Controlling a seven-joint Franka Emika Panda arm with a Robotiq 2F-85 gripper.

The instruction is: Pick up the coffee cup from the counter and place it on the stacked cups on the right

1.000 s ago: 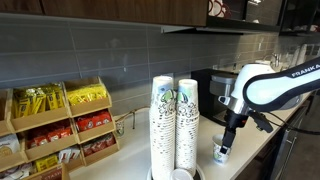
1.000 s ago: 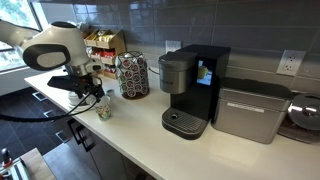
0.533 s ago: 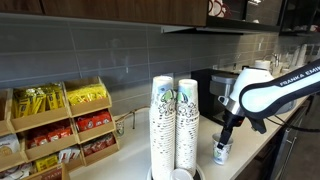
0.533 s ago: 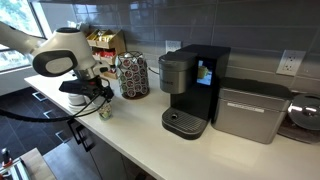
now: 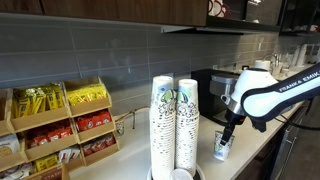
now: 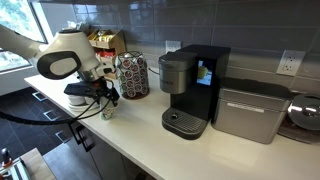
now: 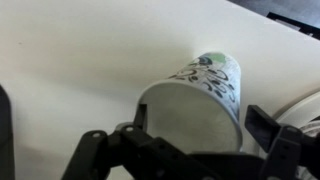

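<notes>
The coffee cup (image 7: 195, 95) is standing near the counter's (image 7: 70, 50) front edge, its mouth opening up toward the wrist camera and its long axis roughly upright (whether its base is resting on the worktop is hard to make out). The gripper (image 7: 195, 125) is straddling the rim, one finger on each side; they are wide open, not closed on it. The stacked cups (image 5: 175, 125) are standing side by side on the worktop.
</notes>
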